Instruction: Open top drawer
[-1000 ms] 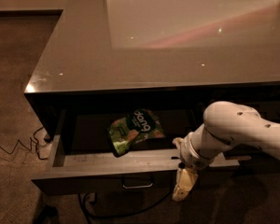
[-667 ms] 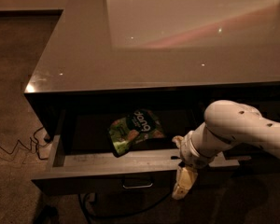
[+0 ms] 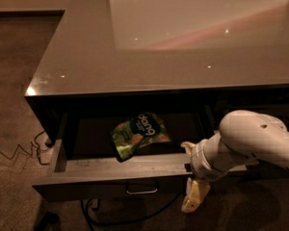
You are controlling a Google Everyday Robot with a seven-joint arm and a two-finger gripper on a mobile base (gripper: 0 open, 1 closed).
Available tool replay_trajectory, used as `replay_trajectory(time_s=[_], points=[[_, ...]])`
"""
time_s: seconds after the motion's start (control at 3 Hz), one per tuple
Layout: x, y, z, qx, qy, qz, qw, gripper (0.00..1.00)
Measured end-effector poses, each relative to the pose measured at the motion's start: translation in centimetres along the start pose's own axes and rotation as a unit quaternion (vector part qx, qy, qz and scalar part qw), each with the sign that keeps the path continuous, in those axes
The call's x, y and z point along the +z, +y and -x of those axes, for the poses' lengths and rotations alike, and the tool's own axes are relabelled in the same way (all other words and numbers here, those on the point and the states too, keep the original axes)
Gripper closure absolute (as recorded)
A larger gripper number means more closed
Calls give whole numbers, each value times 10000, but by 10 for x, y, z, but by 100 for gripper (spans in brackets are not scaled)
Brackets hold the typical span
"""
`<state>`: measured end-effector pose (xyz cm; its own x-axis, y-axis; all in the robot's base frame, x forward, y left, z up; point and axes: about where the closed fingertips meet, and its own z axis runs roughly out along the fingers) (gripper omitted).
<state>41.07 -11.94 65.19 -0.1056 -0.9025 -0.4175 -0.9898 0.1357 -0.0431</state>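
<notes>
One arm, mine, angles down from the right; my gripper (image 3: 191,183) hangs at the pulled-out top drawer (image 3: 115,168) front's right end. It is open, not clamped.

Open top drawer (image 3: 111,166) under a glossy cabinet top (image 3: 135,57), floor (image 3: 14,105) at left.
Green snack bag (image 3: 139,134) on drawer floor, mid-frame; thin cable (image 3: 9,155) on the floor, lower left; gripper (image 3: 191,189) at drawer front, lower centre-right.
</notes>
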Motion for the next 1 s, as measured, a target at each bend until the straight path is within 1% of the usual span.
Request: replay_trajectory(time_s=[0.33, 1.0], points=[[-5, 8, -3, -22, 90, -115, 9999, 19], [-4, 18, -13, 16, 263, -142, 9996, 65]])
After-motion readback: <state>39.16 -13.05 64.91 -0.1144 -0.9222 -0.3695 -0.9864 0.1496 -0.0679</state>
